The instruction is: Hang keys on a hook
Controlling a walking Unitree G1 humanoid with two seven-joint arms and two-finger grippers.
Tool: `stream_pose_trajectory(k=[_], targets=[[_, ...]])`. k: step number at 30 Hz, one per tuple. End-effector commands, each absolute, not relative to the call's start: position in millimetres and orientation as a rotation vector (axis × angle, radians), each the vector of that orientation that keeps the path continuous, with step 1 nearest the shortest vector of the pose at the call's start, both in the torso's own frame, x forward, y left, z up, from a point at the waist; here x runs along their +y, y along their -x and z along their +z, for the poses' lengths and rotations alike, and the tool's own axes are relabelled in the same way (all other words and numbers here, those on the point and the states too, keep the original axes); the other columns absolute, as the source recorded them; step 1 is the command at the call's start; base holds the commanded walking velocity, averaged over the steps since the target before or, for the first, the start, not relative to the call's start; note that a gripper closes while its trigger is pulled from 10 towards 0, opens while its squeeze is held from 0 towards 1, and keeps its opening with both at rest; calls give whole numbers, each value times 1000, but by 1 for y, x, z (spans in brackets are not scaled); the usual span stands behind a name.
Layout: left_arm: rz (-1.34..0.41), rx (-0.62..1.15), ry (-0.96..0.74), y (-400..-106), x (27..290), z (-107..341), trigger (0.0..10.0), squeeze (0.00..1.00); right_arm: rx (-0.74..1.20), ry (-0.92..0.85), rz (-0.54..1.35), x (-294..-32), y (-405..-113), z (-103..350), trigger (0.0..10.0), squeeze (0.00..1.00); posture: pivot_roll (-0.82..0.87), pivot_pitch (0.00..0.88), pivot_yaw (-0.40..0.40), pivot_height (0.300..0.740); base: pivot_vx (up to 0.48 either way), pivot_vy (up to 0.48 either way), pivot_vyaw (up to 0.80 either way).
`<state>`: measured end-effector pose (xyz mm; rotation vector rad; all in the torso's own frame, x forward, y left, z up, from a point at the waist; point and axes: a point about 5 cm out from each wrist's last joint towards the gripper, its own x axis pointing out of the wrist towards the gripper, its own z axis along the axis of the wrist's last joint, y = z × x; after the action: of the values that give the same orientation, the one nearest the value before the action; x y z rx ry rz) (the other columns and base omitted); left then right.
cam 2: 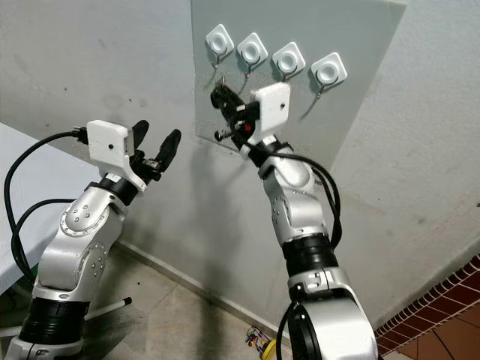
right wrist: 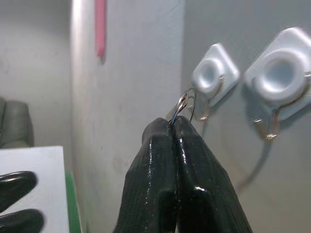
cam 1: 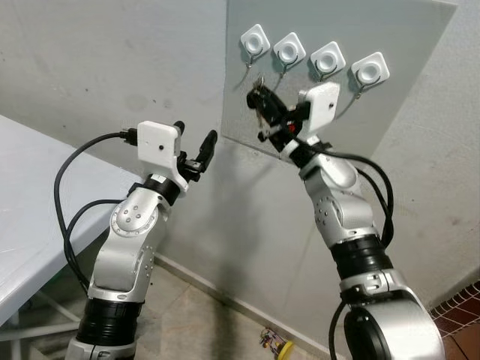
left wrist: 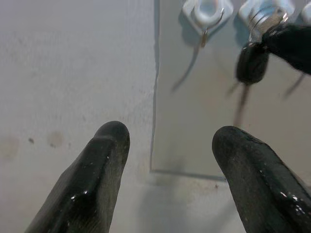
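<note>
A grey board (cam 1: 397, 97) on the wall carries several white hooks (cam 1: 254, 41). My right gripper (cam 1: 262, 96) is raised in front of the board, just below the two leftmost hooks, shut on the keys (cam 1: 259, 101). The key ring (right wrist: 183, 106) sticks out past the closed fingertips, close to the leftmost hook (right wrist: 214, 77). In the left wrist view the black key (left wrist: 251, 62) hangs beneath a hook (left wrist: 206, 12). My left gripper (cam 1: 196, 139) is held up left of the board, open and with nothing in it.
A white table (cam 1: 30, 202) stands at the left against the wall. Small colourful objects (cam 1: 274, 343) lie on the tiled floor below. Red brick tiles (cam 1: 457, 315) show at the lower right.
</note>
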<state>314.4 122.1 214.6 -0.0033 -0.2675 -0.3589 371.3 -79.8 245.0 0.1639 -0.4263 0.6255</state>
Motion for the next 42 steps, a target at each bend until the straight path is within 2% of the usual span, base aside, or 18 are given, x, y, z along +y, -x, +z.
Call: stream_pose_trajectory(k=[1, 14, 16, 25, 26, 27, 31, 34, 42], targets=[[-382, -290, -17, -314, 119, 223, 10000, 0, -441, -191, 600, -84, -374, 252, 10000, 0, -69, 0, -70, 740, 0, 0, 0], [-374, -290, -8, -313, 121, 226, 10000, 0, -346, -406, 543, -94, -384, 242, 10000, 0, -66, 0, -70, 740, 0, 0, 0], [-371, -287, -6, -312, 122, 225, 10000, 0, -287, -513, 530, -95, -386, 235, 10000, 0, -67, 0, -69, 740, 0, 0, 0], [-314, -289, -1, -315, 129, 227, 10000, 0, -270, -538, 544, -95, -383, 225, 10000, 0, -63, 0, -67, 740, 0, 0, 0], [-308, -288, 1, -315, 130, 226, 10000, 0, -274, -546, 557, -95, -382, 224, 10000, 761, -63, 0, -67, 740, 0, 0, 0], [-308, -285, 9, -315, 131, 226, 10000, 0, -280, -560, 574, -95, -381, 224, 10000, 1000, -62, 0, -67, 740, 0, 0, 0], [-303, -288, 15, -314, 132, 226, 10000, 0, -280, -542, 572, -94, -379, 223, 10000, 1000, -62, 0, -66, 740, 0, 0, 0], [-271, -283, -11, -315, 135, 224, 10000, 0, -297, -440, 566, -93, -377, 218, 10000, 1000, -61, 0, -66, 740, 0, 0, 0], [-206, -265, -29, -317, 140, 216, 10000, 0, -290, -324, 561, -91, -372, 203, 10000, 1000, -63, 0, -65, 740, 0, 0, 0]])
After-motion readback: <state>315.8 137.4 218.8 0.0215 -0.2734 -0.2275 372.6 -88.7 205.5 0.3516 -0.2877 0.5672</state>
